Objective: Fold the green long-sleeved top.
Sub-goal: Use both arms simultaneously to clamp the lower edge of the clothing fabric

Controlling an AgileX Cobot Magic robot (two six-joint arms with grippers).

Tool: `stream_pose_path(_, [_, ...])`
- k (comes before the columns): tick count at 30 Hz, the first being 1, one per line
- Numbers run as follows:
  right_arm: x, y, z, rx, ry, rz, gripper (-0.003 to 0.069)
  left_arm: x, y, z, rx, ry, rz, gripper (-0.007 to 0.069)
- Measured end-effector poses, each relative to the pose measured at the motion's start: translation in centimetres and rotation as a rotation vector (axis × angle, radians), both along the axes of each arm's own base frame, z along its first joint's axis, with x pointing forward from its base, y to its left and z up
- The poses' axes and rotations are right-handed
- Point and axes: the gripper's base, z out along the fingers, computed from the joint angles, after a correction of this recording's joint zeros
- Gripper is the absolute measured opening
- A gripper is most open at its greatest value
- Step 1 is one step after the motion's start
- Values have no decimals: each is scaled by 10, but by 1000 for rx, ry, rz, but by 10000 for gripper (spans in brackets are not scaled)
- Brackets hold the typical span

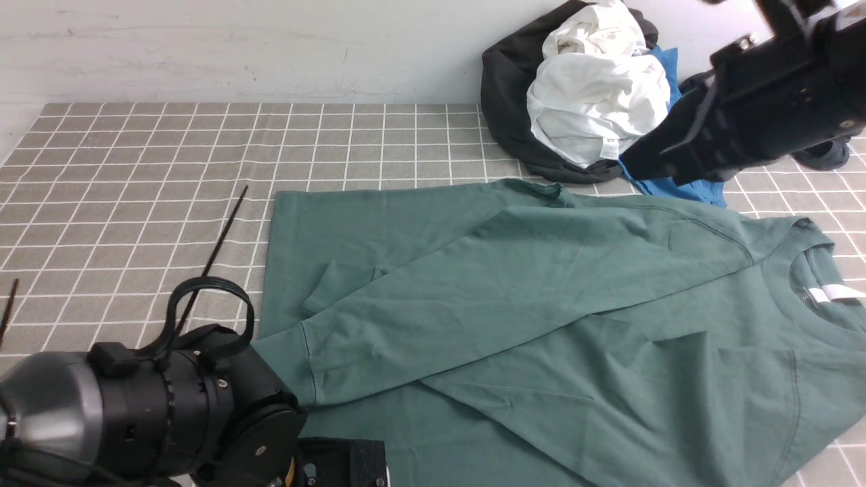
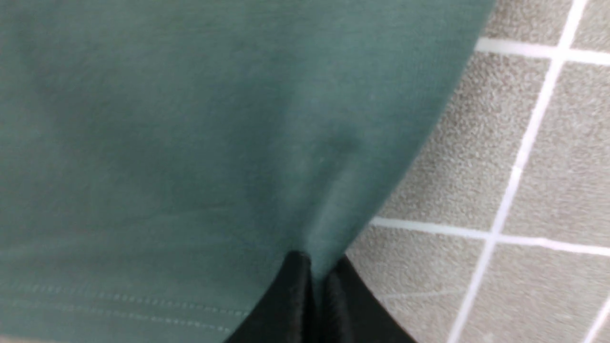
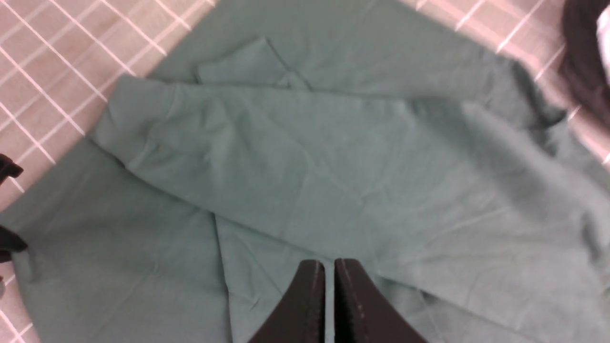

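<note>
Green long-sleeved top [image 1: 514,304] spread on gridded table [image 1: 169,189], left claw [image 2: 314,281] clamped on its edge, right claw [image 3: 329,271] nearly closed

grey surface with white grid lines [image 1: 135,203], perhaps a cloth, green long-sleeved top [image 1: 487,297] spread across it

the green top [image 1: 487,291] looks like soft matt cloth, lightly creased.

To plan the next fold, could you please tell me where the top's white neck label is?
In the front view, the white neck label is at the far right, inside the ribbed collar of the green top.
</note>
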Motion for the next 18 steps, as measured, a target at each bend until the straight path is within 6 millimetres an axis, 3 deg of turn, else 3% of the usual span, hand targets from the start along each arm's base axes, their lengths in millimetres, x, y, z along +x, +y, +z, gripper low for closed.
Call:
stream_pose_path(4, [-29,-8,26,-7,-116,41,23,-4,7,22,-45,-47,57,2])
stream_pose_path(5, [-47,-14,36,-14,-182,61,23,-5,13,35,-82,-83,97,2])
stream_pose_path(10, [-80,-26,34,-58,-283,84,23,2,41,56,-128,-149,221,2])
stream_pose_path(14, [-80,-39,-20,-264,-201,88,23,10,69,61,-136,-154,377,2])
stream_pose_path(18, [-74,-51,-86,-473,-99,101,67,13,80,61,-168,-129,482,2])
